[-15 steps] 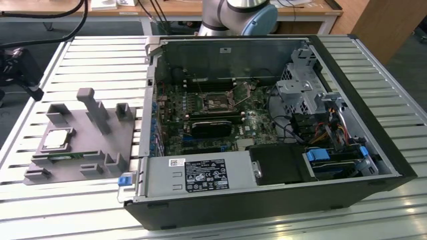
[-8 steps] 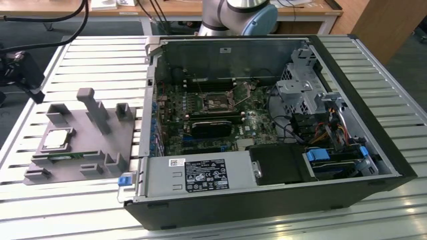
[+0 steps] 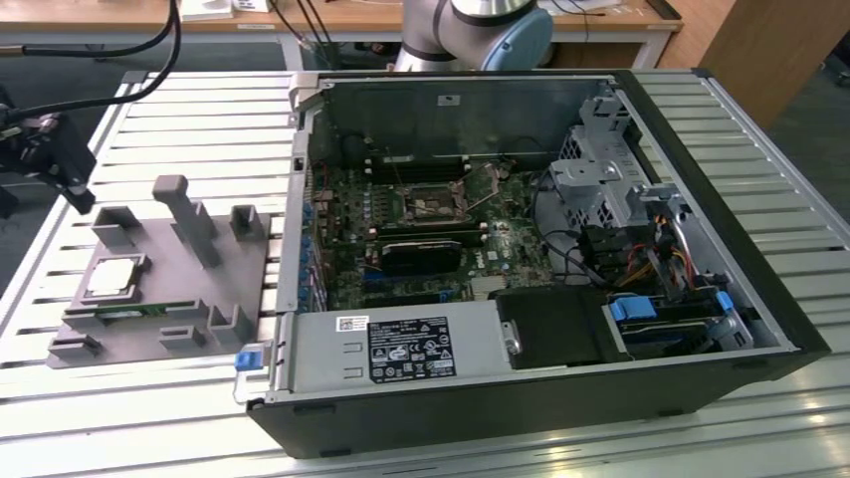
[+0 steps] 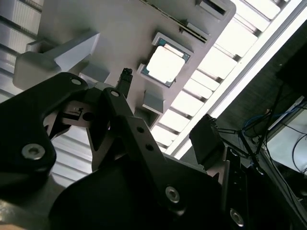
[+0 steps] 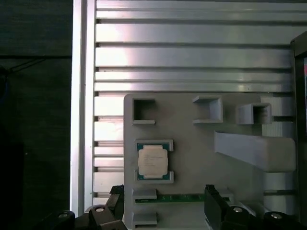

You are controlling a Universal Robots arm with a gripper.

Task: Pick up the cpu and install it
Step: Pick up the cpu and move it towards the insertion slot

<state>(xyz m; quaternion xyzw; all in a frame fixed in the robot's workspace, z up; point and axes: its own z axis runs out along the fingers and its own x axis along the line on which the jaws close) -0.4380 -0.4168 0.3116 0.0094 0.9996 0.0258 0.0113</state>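
– While the gripper (image 5: 164, 194) hangs over the grey holder (image 5: 192, 143), where is the cpu (image 5: 153, 161)?

– It lies flat in its recess on the holder, metal top up and boxed by low corner walls. In the exterior view the holder (image 3: 186, 299) rests on the slatted table (image 3: 159, 418), to that view's left of the open computer case (image 3: 531, 398). The socket (image 3: 432, 204) on the board inside the case is unfilled.

– State of the gripper?

– Spread wide and empty. In both wrist views its two black fingers (image 4: 125, 76) stand well apart with nothing between them, clear of the cpu (image 4: 166, 64).

– What could go wrong from here?

– Three faults seem likely.
1. A descent off centre would put a fingertip on a corner wall, or on the green memory stick (image 5: 168, 197) lying just beside the recess. The holder could then shift on the table.
2. The chip is thin and offers little edge. An uneven grip could tilt it, or let it slip during the carry.
3. The socket sits low among cables and walls. A tilted or turned chip set there could damage the contacts.
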